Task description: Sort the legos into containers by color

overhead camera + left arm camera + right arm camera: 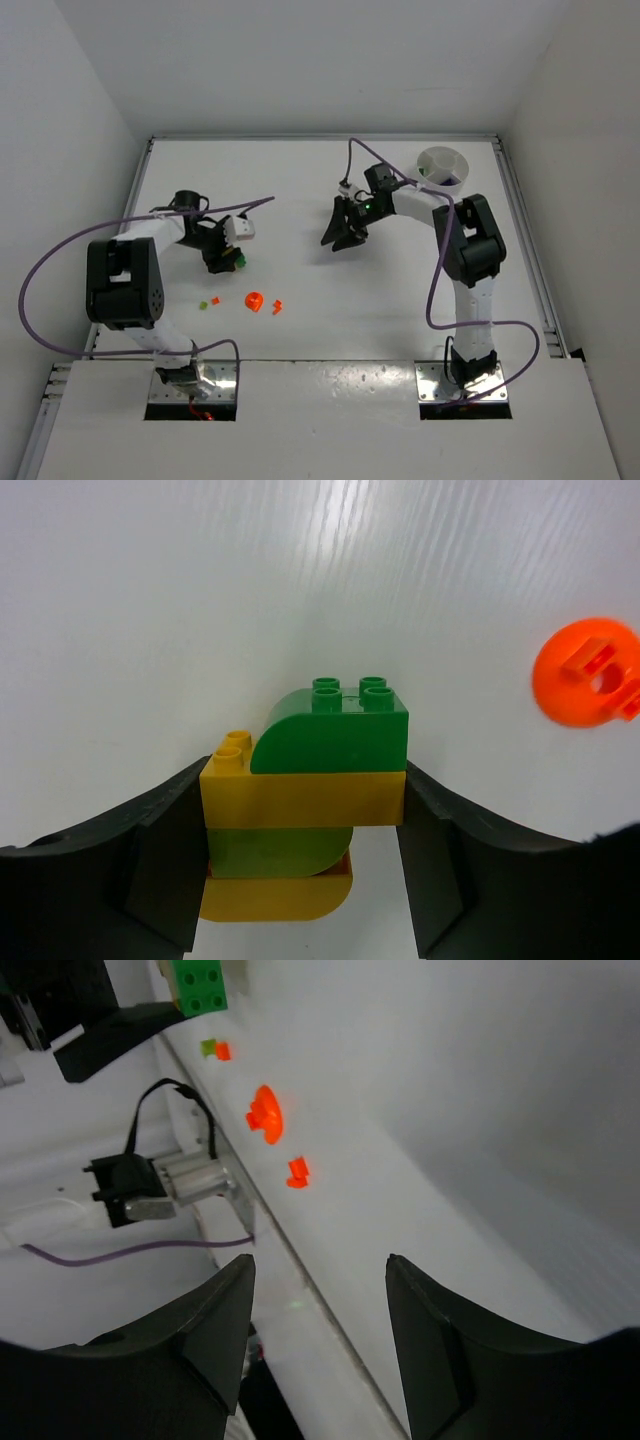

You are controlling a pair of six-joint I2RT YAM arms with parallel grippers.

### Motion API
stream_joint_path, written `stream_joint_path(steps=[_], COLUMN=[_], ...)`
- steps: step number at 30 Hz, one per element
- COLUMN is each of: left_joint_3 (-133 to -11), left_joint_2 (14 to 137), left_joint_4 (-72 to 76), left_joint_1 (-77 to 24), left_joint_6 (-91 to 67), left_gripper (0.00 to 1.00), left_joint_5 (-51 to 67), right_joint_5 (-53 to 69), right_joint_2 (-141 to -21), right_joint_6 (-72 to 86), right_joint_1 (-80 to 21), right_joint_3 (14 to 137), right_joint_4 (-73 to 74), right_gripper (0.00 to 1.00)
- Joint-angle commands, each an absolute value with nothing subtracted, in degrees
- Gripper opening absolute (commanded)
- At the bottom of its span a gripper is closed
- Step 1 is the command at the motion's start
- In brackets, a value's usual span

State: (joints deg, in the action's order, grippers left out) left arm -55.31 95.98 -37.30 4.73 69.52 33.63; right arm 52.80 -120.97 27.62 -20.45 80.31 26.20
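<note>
— Bricks in green and yellow, snapped into one brick stack (pixel 285 848), sit on the left side of the table (pixel 300 180), between the fingers of the left claw (pixel 224 259). Is it gripping?

— From the wrist view it looks so. The two black fingers (pixel 165 860) press flat against the ends of the yellow brick (pixel 300 798) in the middle of the stack, one on each side. Whether the stack is off the table, I cannot tell.

— And the right claw (pixel 320 1290)?

— Spread, with nothing in it, hanging over mid-table. It is short of the white dish (pixel 424 157) at the far right, where the colours belong.

— How will that stack handle?

— Light and rigid, I judge. It is hard plastic with glossy faces, so it could slip under a weak pinch. The flat ends of the yellow brick are the place to hold. The green brick (pixel 330 735) on top is rounded on one shoulder and would likely squirt out. Only stud friction joins the pieces, so a twist may pop them apart.

— Which sorting needs anyway.

— True, that is two colours in one lump. The loose bits lie nearer the arms: an orange disc (pixel 585 672), two small orange pieces (pixel 277 305) and a tiny green scrap (pixel 213 300), each apart from the others.
</note>
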Motion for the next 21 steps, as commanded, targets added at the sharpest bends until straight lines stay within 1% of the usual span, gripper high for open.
stream_joint_path(steps=[1,3,9,13,17,21], left_joint_3=[-55.99,-57.65,-60.2,-61.43,-61.44,-61.44], left_joint_2=[89.66,87.81,84.73,83.41,82.88,82.88], left_joint_4=[-37.44,-37.44,-37.97,-36.48,-33.32,-32.08], left_joint_1=[1.59,-0.35,-7.37,-11.77,-15.72,-17.05], left_joint_6=[64.79,61.71,52.49,47.21,41.93,40.43], left_gripper=[0.41,0.4,0.4,0.38,0.38,0.38], left_joint_5=[40.16,43.05,49.29,50.71,50.1,49.57], right_joint_5=[59.85,60.47,61.52,62.05,62.67,62.67], right_joint_2=[-117.86,-118.38,-118.92,-120.06,-120.06,-119.53], right_joint_6=[37.52,39.63,39.64,39.64,41.12,41.75], right_joint_1=[-21.36,-22.06,-24.25,-24.87,-26.02,-27.07], right_joint_3=[79.63,79.63,82.25,84.37,84.37,84.37], right_joint_4=[15.04,12.75,13.36,14.68,13.54,13.01], right_gripper=[0.56,0.56,0.56,0.56,0.58,0.58])
